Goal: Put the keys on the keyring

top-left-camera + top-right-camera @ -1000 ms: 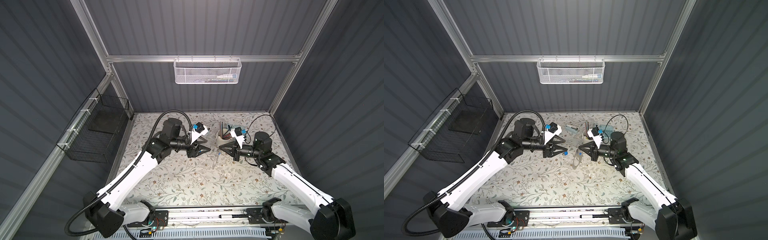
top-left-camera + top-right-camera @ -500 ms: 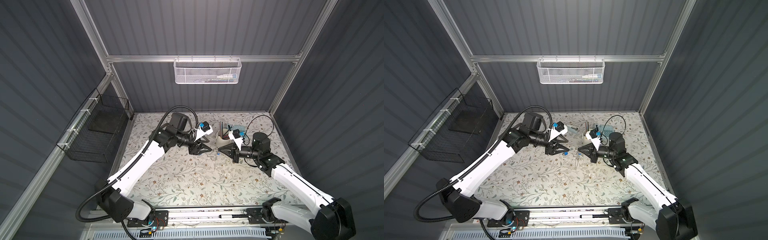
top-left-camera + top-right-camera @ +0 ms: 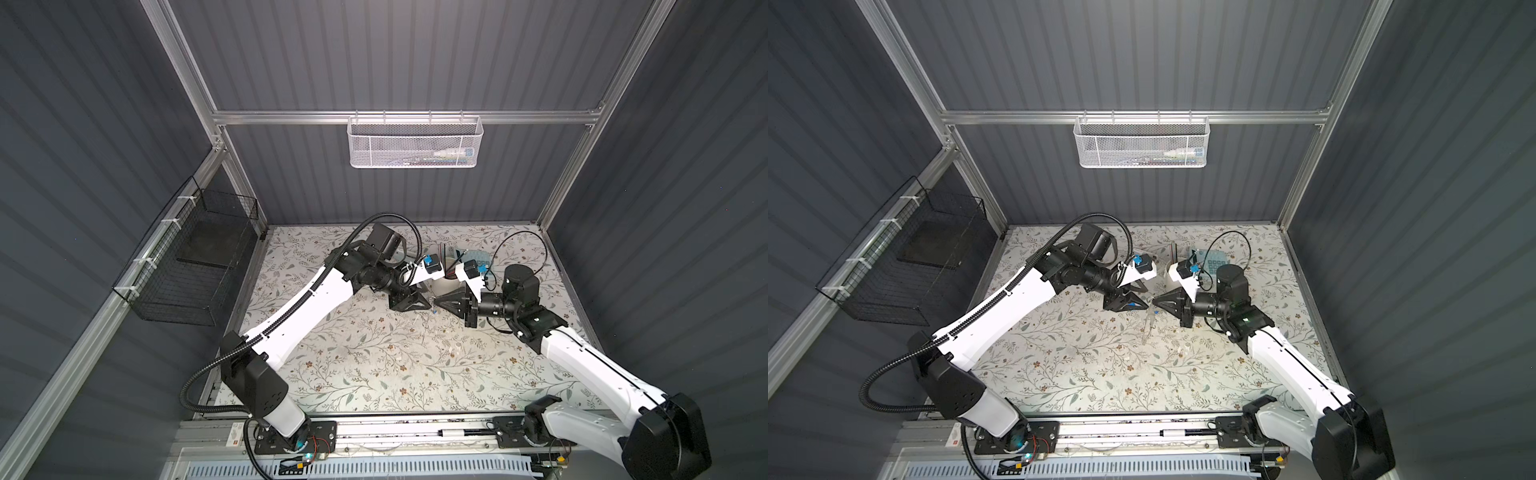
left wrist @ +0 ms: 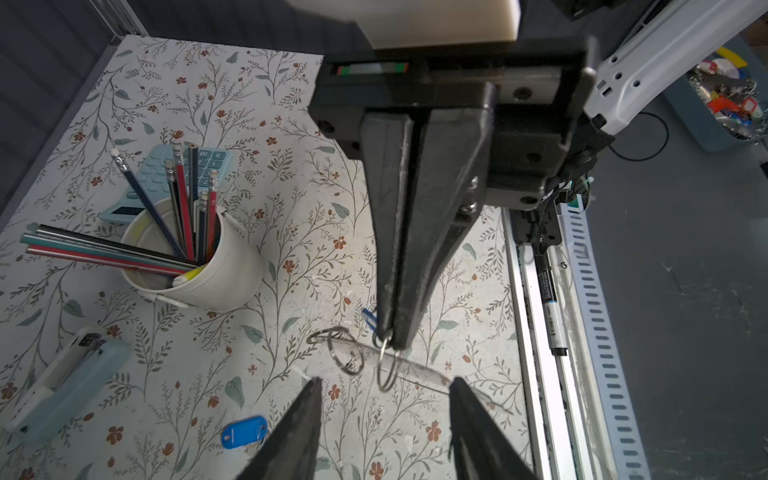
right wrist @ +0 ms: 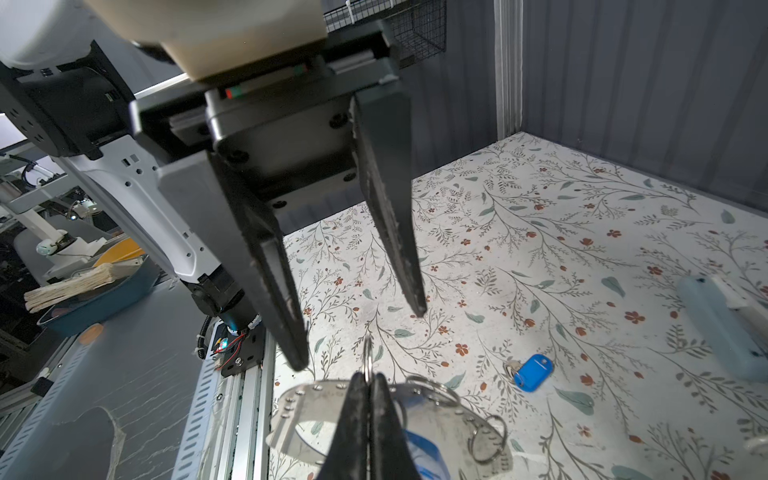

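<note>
While a white cup (image 4: 224,274) holds coloured pencils (image 4: 187,216), the right end effector (image 4: 395,338) pinches a small ring (image 5: 368,357) on the studded grey oval keyring (image 5: 307,395); the left end effector (image 4: 386,382) gapes empty; a blue-tagged key (image 4: 244,432) lies on the desk (image 4: 291,187).

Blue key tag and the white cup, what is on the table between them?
Nothing. In the left wrist view the flowery table between the blue key tag and the white cup is bare; only printed leaves and flowers show.

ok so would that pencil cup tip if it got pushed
Possibly: the cup holds pencils standing well above its rim, so it looks top-heavy. Several lean far out one side, likely tipping it that way. They sit loose and would probably shift.
</note>
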Motion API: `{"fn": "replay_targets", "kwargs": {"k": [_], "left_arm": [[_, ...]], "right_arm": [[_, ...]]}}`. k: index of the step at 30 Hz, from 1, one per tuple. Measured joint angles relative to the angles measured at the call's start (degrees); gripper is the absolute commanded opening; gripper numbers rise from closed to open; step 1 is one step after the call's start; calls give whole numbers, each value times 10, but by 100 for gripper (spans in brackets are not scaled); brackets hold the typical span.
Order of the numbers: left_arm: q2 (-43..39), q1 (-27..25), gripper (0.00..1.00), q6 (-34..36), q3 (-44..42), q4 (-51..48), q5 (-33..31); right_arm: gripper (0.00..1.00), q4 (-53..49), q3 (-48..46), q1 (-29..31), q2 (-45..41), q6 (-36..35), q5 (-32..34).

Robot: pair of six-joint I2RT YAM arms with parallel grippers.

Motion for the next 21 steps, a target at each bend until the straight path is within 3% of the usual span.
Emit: {"fn": "replay_targets", "kwargs": {"k": [16, 21], "left_arm": [[18, -6, 27, 16, 26, -30, -17], [20, -9, 25, 18, 31, -33, -12]], "right_arm": [[0, 3, 0, 7, 4, 0, -9], [0, 3, 0, 8, 4, 0, -9]]}}
